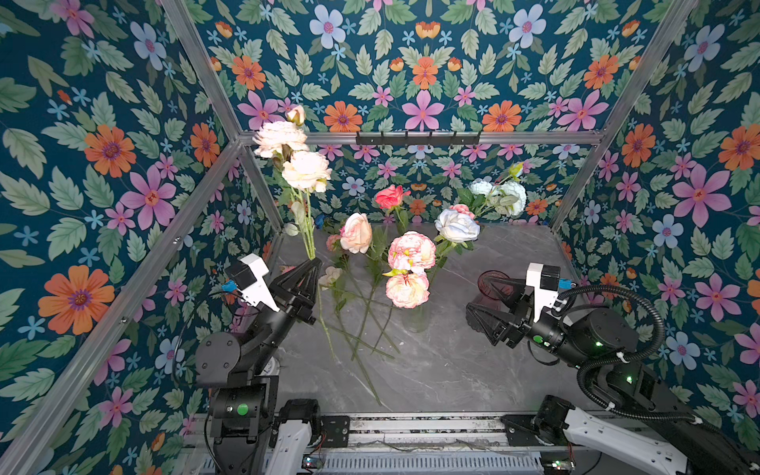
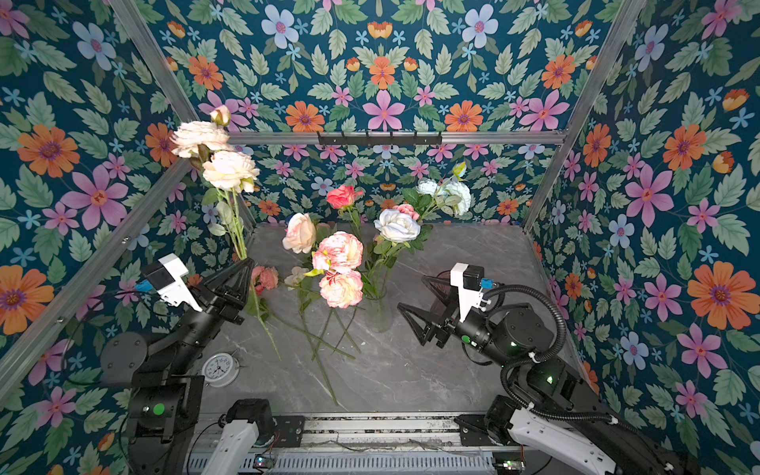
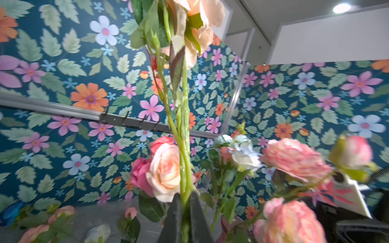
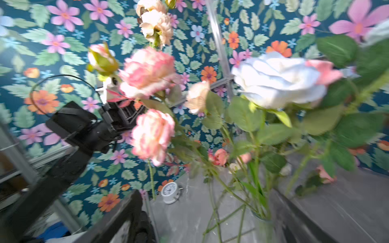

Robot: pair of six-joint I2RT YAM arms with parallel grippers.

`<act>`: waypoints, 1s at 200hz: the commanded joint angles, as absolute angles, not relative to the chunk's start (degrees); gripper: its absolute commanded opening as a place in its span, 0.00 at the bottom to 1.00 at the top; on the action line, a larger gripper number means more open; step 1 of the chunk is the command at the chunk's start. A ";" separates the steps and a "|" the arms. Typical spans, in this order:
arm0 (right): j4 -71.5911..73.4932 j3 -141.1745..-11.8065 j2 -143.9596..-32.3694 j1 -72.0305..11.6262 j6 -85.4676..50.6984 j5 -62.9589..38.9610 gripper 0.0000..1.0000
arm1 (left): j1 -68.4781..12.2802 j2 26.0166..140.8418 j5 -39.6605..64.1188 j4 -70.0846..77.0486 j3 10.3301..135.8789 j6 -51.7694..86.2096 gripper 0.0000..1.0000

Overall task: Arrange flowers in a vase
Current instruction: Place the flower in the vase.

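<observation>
Above left tool [image 1: 316,261], clamped on their stems, cream flowers [image 1: 306,170] rise; right tool [image 1: 475,294] jaws apart, near vase [image 2: 379,314].

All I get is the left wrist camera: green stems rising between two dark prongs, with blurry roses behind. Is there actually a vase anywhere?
Observer: Yes. A clear glass vase stands on the table, holding a white rose and pink peonies.
Operator: How high up are my stems?
Observer: The left gripper grips the cream spray partway down its stems. Its blooms rise above every other flower.
Operator: And the other arm?
Observer: The right gripper is open, gripping nothing, and points toward that vase.
</observation>
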State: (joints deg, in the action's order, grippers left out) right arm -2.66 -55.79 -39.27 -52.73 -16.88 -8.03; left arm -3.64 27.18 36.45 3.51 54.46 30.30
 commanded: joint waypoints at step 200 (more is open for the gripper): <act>-4.73 -102.10 -76.95 -72.54 -4.31 -19.07 0.98 | -3.60 28.17 65.26 35.30 57.77 50.59 0.00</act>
